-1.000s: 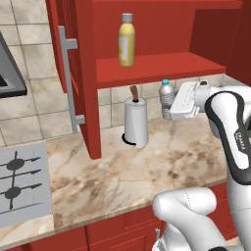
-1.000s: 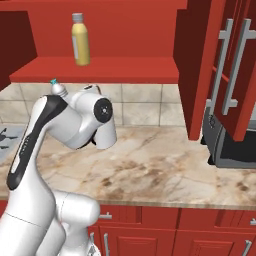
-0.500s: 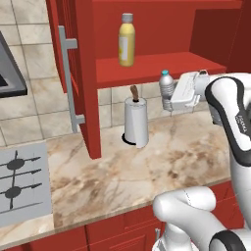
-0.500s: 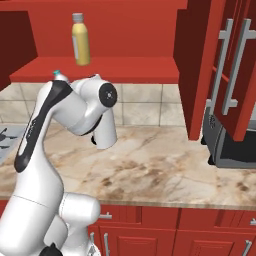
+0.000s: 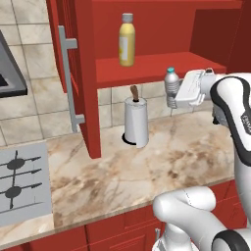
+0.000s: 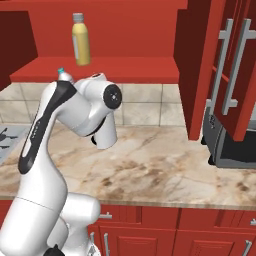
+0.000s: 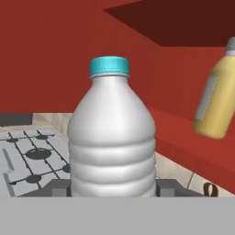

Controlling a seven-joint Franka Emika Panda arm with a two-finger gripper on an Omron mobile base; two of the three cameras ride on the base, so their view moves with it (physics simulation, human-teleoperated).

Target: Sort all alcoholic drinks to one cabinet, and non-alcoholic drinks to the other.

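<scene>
Fingers (image 5: 171, 100) clamp the upright water bottle (image 5: 171, 84) just below the red shelf (image 5: 147, 67) edge, juice bottle (image 5: 126, 40) up-left on it.

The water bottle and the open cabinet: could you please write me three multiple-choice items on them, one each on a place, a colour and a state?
1. Where does the juice bottle stand?
A. on the counter
B. on the red shelf
C. on the stove

2. What colour is the water bottle cap in the hand view?
A. red
B. black
C. teal

3. What state is the gripper in?
A. shut on the water bottle
B. open and empty
C. shut on the paper towel roll

Answers: 1 B, it stands upright inside the cabinet on the shelf; 2 C, the cap shows teal up close; 3 A, the bottle sits between the fingers, lifted off the counter.
</scene>
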